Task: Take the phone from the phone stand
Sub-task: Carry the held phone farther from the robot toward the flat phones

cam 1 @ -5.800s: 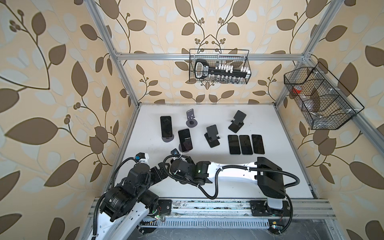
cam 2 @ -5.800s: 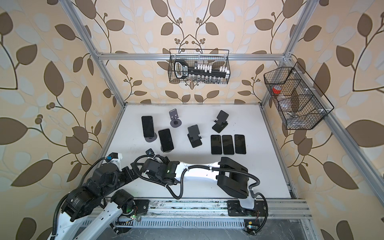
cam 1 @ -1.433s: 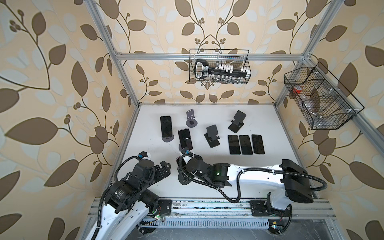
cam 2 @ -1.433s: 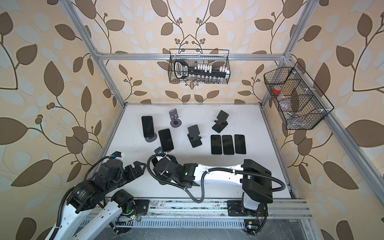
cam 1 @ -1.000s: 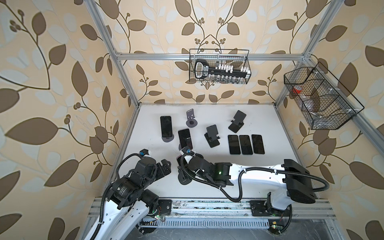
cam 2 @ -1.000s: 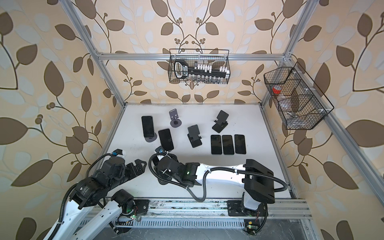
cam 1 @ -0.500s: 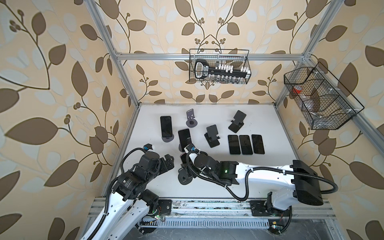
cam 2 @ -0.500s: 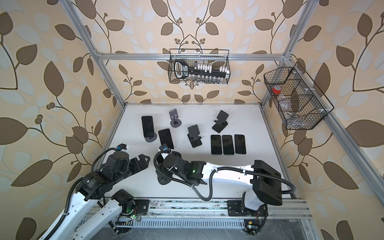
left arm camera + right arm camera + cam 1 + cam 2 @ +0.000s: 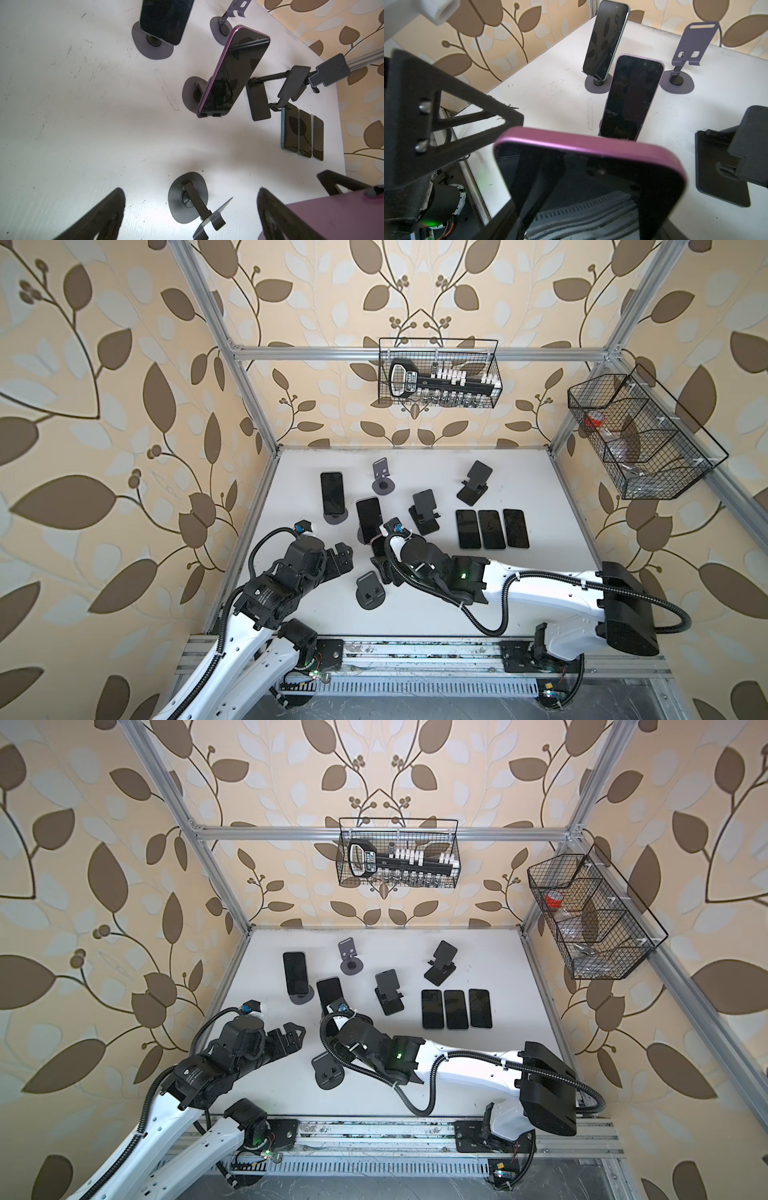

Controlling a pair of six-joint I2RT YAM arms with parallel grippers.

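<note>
In both top views my right gripper [image 9: 380, 552] is shut on a purple-edged phone [image 9: 591, 182], held off the table just behind a bare grey phone stand [image 9: 370, 593] with a round base. The same stand [image 9: 188, 200] lies ahead of my left gripper [image 9: 191, 216], which is open and empty with its fingers [image 9: 104, 214] wide apart. The held phone's purple back [image 9: 332, 216] shows at the edge of the left wrist view. My left gripper [image 9: 343, 556] hangs left of the stand, close to the right gripper.
Two more phones rest on stands: a purple one [image 9: 369, 516] and a dark one [image 9: 332, 494]. Three phones [image 9: 492, 529] lie flat side by side on the right. Empty stands [image 9: 424, 512] [image 9: 382, 477] [image 9: 473, 483] stand behind. Wire baskets [image 9: 438, 377] hang on the walls.
My right gripper has carried the phone away from the grey stand, which now stands bare. My left arm has reached further over the table toward that stand, still open.
</note>
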